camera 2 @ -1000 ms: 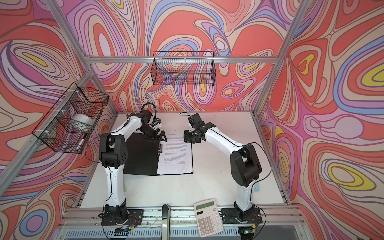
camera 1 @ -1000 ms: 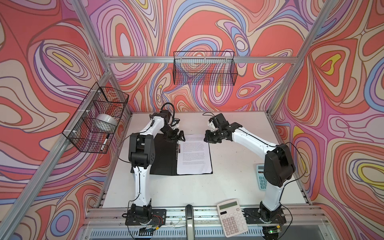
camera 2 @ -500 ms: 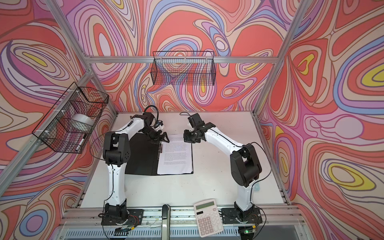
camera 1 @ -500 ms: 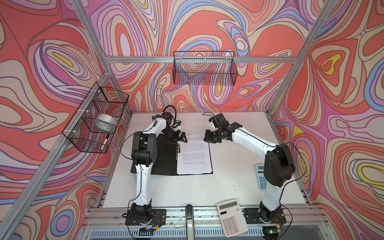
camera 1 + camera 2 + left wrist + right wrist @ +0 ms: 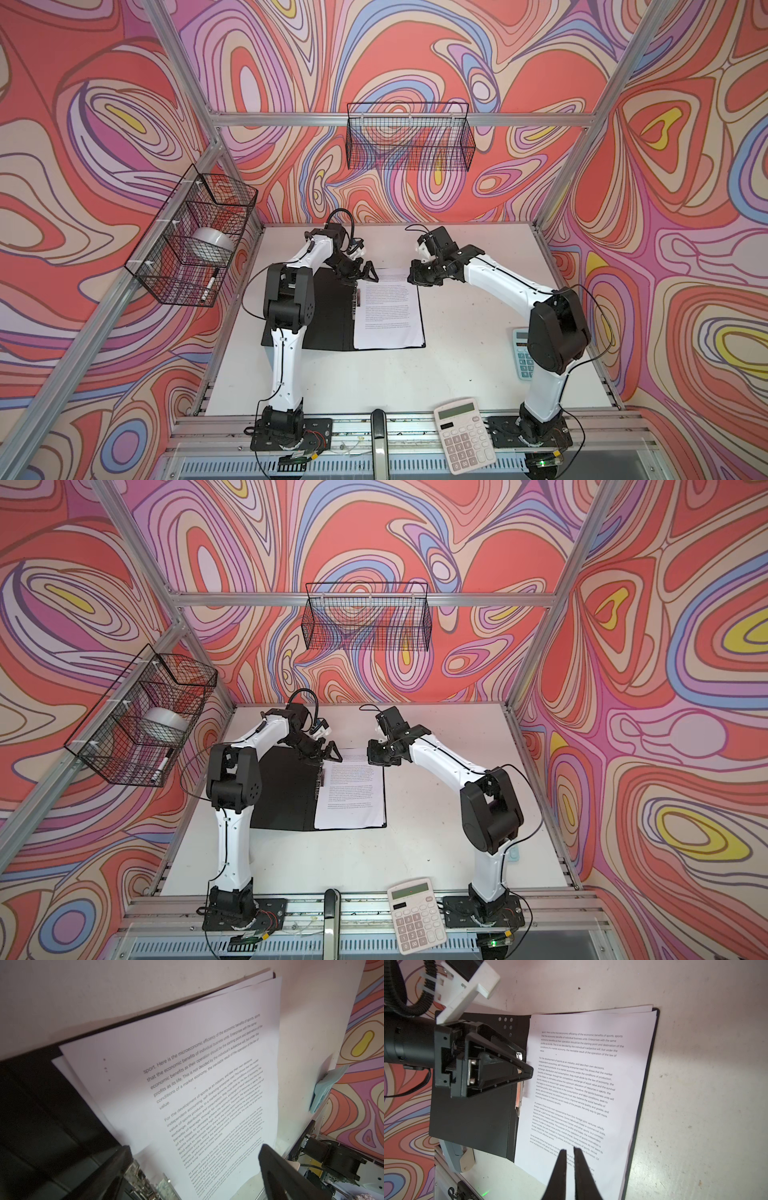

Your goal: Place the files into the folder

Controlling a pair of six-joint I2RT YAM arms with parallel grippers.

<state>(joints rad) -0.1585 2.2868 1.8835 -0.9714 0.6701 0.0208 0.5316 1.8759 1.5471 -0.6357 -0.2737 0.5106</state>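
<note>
Files (image 5: 388,309) are lying stacked on the right leaf of the open folder (image 5: 328,316), left of the tabletop (image 5: 478,332) middle. My left end effector (image 5: 360,272), spread wide, is edging rightward over the spine clip (image 5: 518,1093). My right end effector (image 5: 415,277), pressed together, is hovering by the sheets' far corner. No insertion is under way.

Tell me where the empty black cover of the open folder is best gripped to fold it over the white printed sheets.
Grip the black cover at its long free edge, farthest from the metal spine clip, coming low from the left. It lies flat on the white table and hinges at the spine, so probably only that edge lifts. The open left end effector is nearer.
</note>
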